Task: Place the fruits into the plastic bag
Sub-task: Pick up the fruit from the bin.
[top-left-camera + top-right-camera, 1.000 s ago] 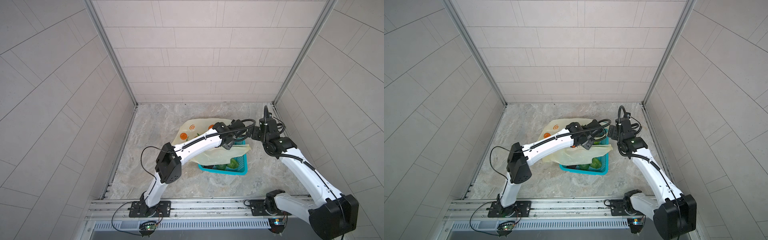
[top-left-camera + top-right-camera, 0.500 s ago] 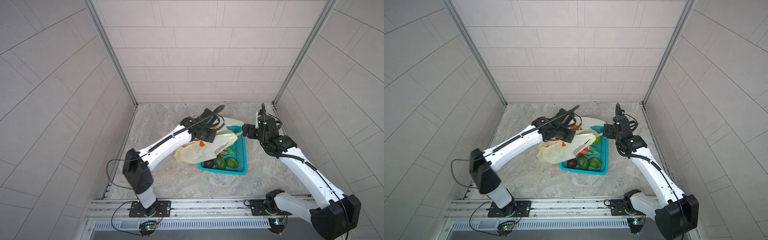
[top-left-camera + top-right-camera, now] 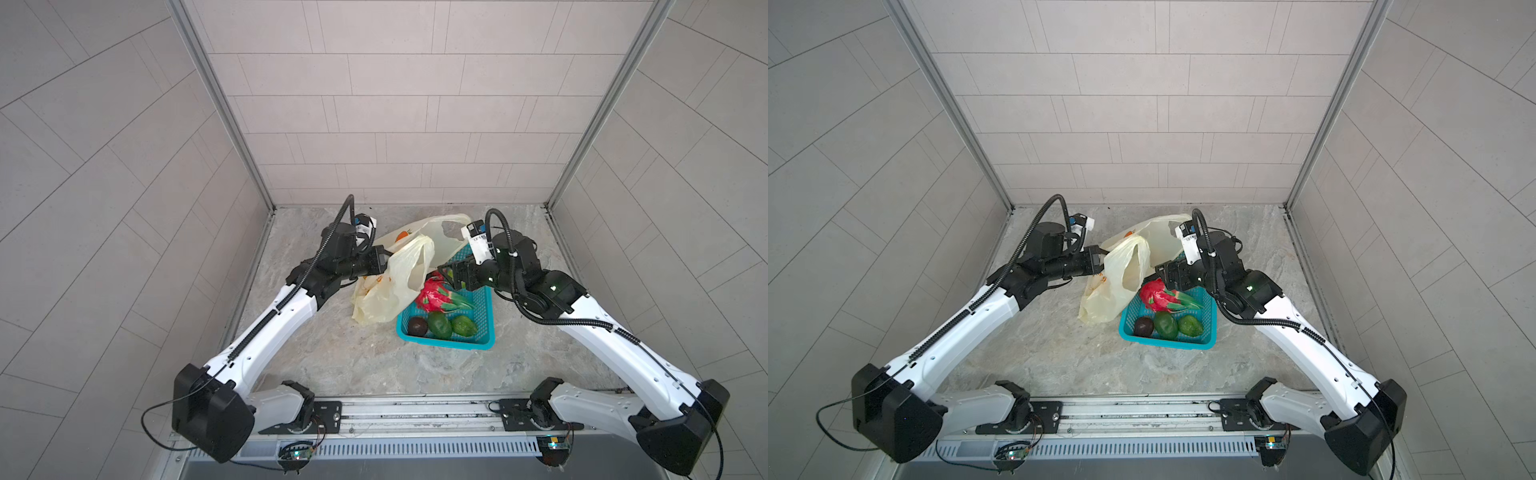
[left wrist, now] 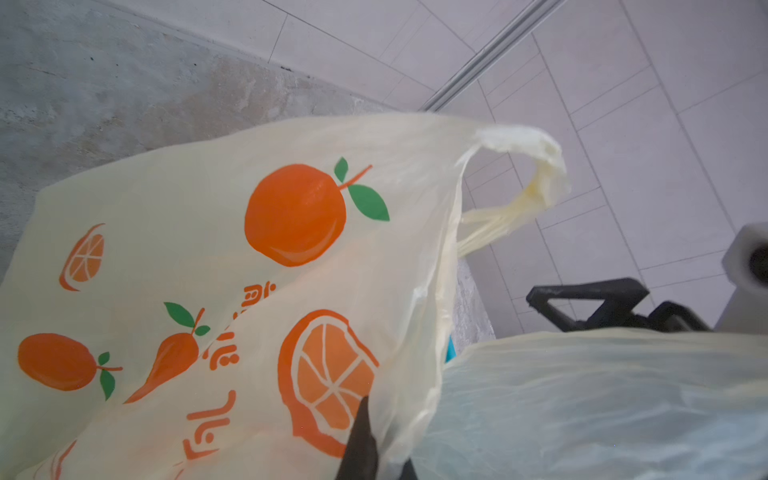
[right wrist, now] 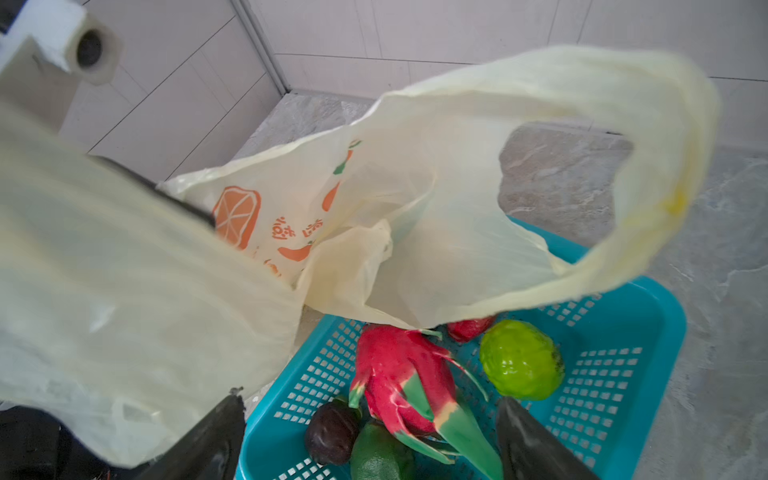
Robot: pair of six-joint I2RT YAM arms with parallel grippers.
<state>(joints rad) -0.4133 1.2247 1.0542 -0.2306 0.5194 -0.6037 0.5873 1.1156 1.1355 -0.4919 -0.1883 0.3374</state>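
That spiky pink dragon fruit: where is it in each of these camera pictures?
In a top view: dragon fruit in the teal basket, just right of the plastic bag.
In a top view: dragon fruit, same spot.
Left wrist: not in it.
Right wrist: dragon fruit lower middle, in the basket.
Shared landmark: the plastic bag, in all four.

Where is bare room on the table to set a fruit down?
The widest bare patch of the table lies between the basket and the front rail. A narrow strip runs behind the plastic bag, along the back wall. Crowded: the basket's far end, between left gripper and right gripper.
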